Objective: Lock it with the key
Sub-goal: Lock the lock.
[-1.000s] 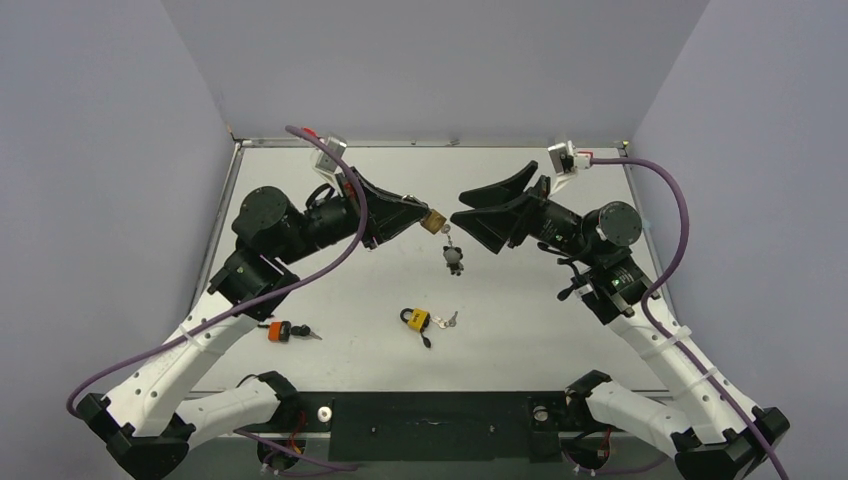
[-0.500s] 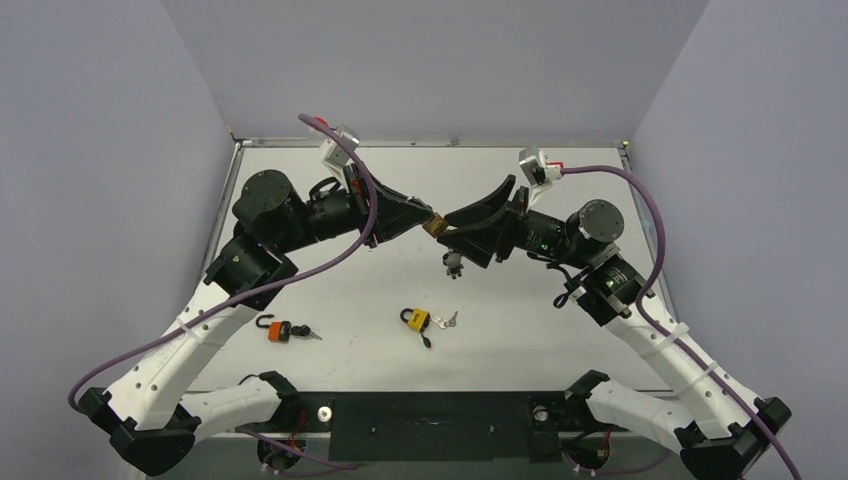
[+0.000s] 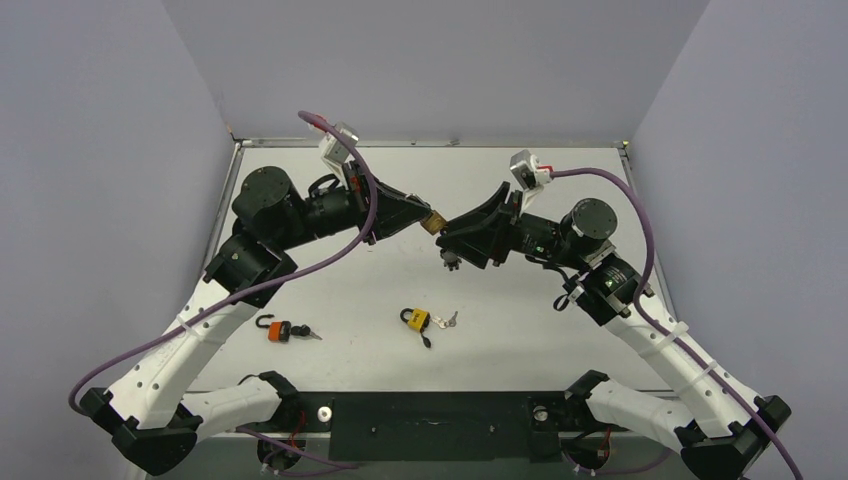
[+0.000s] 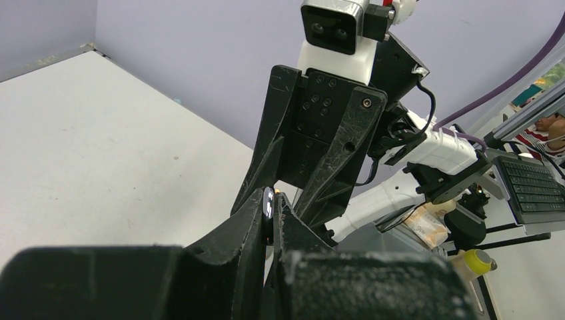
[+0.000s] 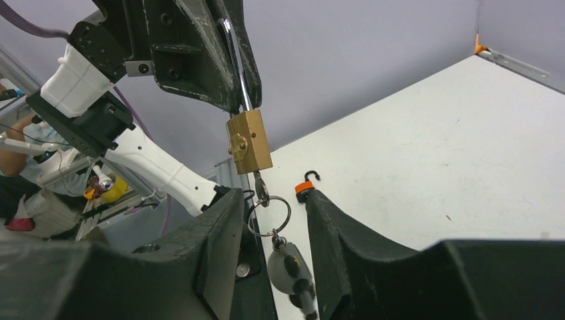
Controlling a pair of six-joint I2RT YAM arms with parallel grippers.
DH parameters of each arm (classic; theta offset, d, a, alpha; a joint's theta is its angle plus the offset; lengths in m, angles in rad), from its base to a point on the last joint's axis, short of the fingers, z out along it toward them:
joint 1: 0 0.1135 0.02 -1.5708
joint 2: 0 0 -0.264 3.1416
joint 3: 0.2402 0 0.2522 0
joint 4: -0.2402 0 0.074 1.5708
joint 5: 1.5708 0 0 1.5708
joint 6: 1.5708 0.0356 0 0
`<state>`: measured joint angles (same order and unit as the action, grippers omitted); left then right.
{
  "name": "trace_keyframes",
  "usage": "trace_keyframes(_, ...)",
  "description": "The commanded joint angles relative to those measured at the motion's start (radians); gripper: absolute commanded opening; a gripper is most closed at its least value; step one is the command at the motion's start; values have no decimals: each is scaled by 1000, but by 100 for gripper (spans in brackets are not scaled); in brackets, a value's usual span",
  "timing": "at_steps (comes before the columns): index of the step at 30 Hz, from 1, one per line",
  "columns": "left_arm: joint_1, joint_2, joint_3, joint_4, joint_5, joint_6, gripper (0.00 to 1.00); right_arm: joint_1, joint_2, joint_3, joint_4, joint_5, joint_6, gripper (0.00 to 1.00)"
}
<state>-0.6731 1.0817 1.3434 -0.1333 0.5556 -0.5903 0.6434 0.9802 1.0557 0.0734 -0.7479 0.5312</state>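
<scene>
An orange padlock (image 3: 278, 331) is lying on the table (image 3: 350, 290) at the left, and a yellow padlock (image 3: 417, 320) is lying near the middle. The left tool (image 3: 425, 216) is clamping the shackle of a brass padlock (image 5: 250, 141) in mid-air, with the key (image 5: 260, 185) sitting in its underside. The right tool (image 5: 273, 197) is standing partly wide around that key and its ring, with gaps showing on both sides.

Bright, even overhead light, faint soft shadows, pictures mostly sharp.

Lavender walls (image 3: 430, 60) on three sides; matte white table (image 3: 450, 170), metal rim (image 3: 430, 143); keyboard (image 4: 530, 183) beyond edge.
</scene>
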Motion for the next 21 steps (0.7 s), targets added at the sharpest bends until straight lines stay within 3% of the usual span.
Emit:
trace_keyframes(1, 9, -7, 52, 35, 14, 1, 0, 12, -13, 34, -6, 22, -44, 35)
trace_keyframes(7, 9, -6, 47, 36, 6, -4, 0, 14, -15, 39, -25, 57, -55, 16)
trace_keyframes(10, 11, -4, 49, 29, -6, -4, 0, 17, -15, 43, -50, 83, -67, 1)
trace_keyframes(21, 86, 1, 86, 50, -42, -43, 0, 30, -56, -19, -168, 204, -145, 0)
